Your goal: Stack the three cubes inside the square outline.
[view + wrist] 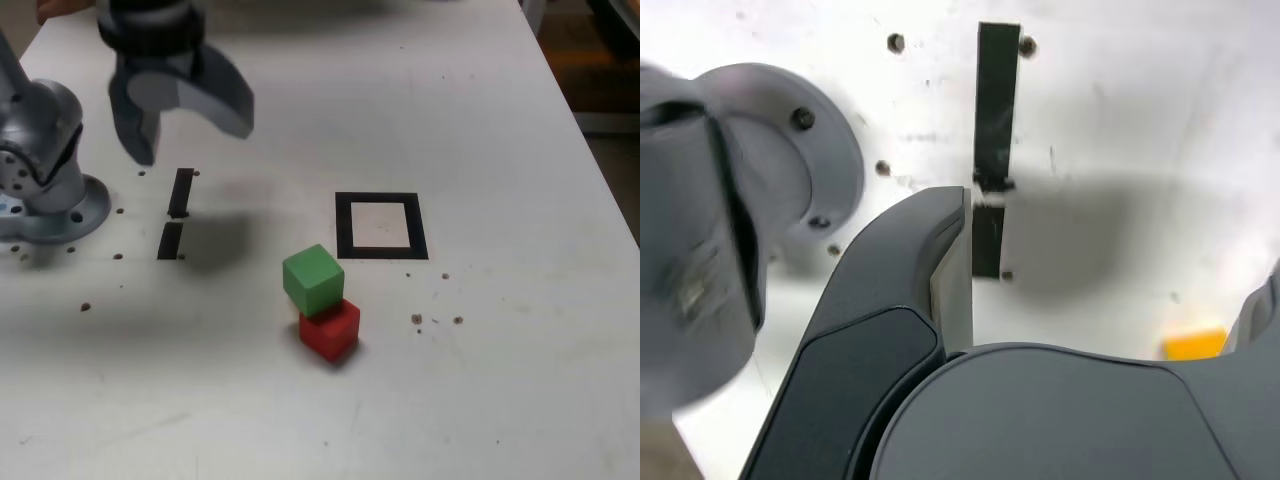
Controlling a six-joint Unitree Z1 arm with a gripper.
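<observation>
Nearest: red cube (329, 329) on white surface (500, 400), green cube (313, 279) stacked on it, slightly twisted. Just beyond, toward exterior view's right: square outline (381, 225), white inside, apart from stack. Farther left: two short black strips (176, 213). Above those, pincer (183, 117) raised, jaws spread wide, holding nothing. Wrist view: yellow patch (1196, 344) at pincer's edge (identity unclear).

no readable text, labels, brands or numbers on any surface in either view
</observation>
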